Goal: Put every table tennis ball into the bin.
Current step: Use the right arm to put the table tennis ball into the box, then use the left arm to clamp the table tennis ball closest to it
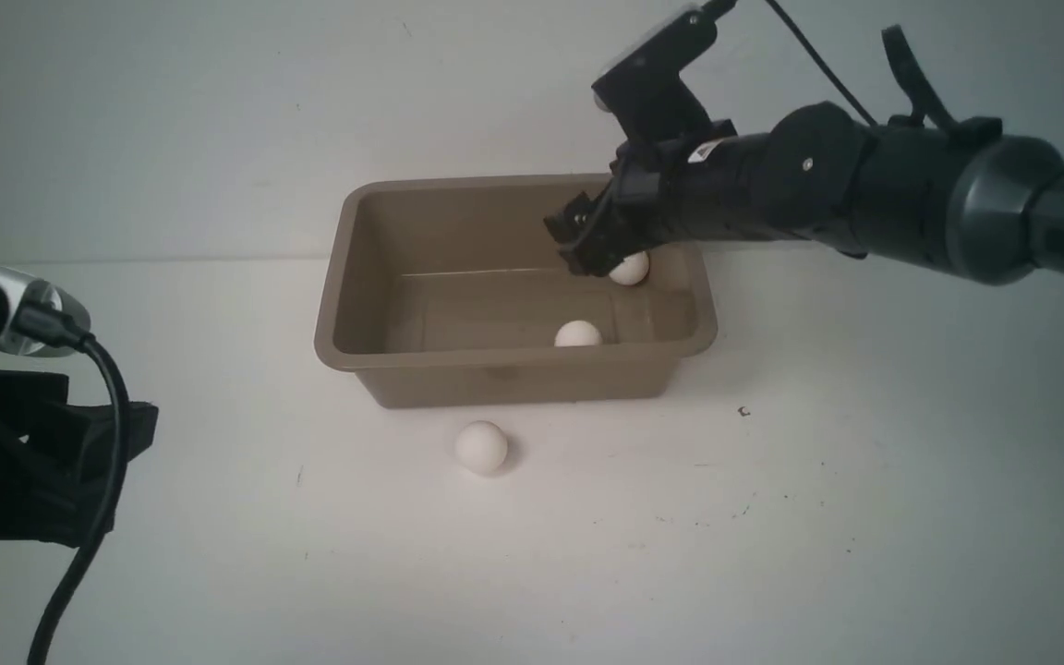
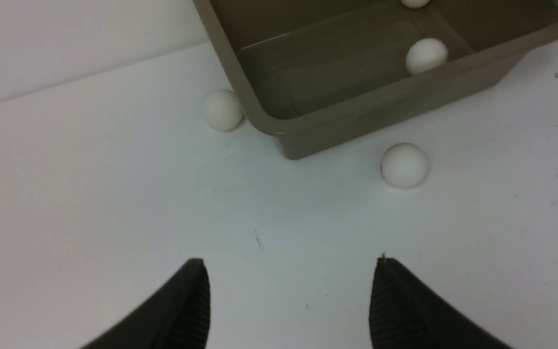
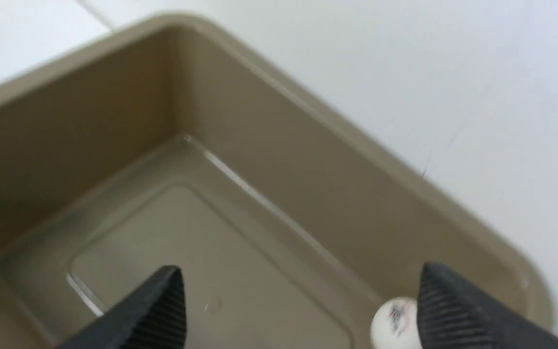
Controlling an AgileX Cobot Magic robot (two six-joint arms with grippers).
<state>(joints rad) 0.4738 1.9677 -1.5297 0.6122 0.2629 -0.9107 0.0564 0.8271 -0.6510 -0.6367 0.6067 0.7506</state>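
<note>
White tabletop (image 1: 864, 508), taupe flared-rim bin (image 1: 513, 380), matte white balls (image 1: 481, 447), left and right jaws wide, empty.

White table (image 1: 864, 517), taupe bin (image 1: 513, 379) on it, front ball (image 1: 481, 447) nearby, second ball (image 2: 223, 109) (perhaps touching the bin)

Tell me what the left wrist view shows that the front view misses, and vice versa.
Left wrist only: a small white matte table tennis ball on the table beside the short left wall of the rectangular grey-brown plastic bin, and the open, empty left gripper. Front only: the right gripper over the bin's right end. Both: the bin, two white balls inside it, and another white ball on the table before its long front wall.
</note>
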